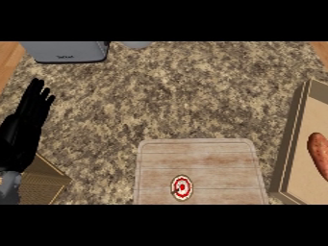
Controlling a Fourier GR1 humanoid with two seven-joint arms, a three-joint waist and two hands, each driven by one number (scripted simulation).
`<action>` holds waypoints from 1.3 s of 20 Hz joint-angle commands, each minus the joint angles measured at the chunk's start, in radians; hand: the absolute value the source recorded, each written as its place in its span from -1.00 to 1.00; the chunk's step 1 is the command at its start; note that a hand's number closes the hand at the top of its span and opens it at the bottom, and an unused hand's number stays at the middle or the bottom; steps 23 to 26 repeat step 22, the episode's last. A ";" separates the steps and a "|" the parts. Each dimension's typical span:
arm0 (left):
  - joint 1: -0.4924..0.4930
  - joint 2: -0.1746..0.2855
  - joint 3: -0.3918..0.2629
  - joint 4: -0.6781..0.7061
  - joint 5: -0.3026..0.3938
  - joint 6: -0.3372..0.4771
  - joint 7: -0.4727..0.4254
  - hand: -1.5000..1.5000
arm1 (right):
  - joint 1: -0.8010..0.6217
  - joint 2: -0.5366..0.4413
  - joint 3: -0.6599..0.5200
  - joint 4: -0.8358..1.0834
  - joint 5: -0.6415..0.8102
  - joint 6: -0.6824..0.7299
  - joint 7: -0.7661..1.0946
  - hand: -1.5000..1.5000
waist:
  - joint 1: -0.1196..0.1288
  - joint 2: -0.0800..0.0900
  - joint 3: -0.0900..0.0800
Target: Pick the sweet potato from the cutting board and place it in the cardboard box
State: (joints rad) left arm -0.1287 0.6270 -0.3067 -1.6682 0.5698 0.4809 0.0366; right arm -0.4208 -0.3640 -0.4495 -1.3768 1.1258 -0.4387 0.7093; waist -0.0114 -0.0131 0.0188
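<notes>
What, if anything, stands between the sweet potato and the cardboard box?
Nothing visible does: the sweet potato already lies inside the cardboard box, at the view's right, beside the cutting board.

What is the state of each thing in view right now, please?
sweet potato: lying inside the cardboard box, untouched.
cardboard box: open-topped, holding the sweet potato.
cutting board: flat, bearing only a small red-and-white disc.
left robot hand: open, fingers up, resting at left edge.
right robot hand: not in view.
</notes>
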 commanded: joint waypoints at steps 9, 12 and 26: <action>0.024 -0.087 -0.010 0.021 0.014 0.008 -0.025 0.00 | 0.174 0.102 -0.154 -0.324 -0.445 -0.234 -0.187 -1.00 | -0.011 0.011 -0.018; -0.029 -0.097 -0.018 0.032 -0.004 0.028 0.008 0.00 | 0.242 0.139 -0.148 -0.436 -0.406 -0.235 -0.157 -1.00 | -0.009 0.011 -0.019; 0.019 -0.080 0.011 0.031 0.011 -0.022 -0.021 0.00 | 0.542 0.273 -0.190 -0.605 -0.657 -0.289 -0.403 -1.00 | -0.003 0.011 -0.018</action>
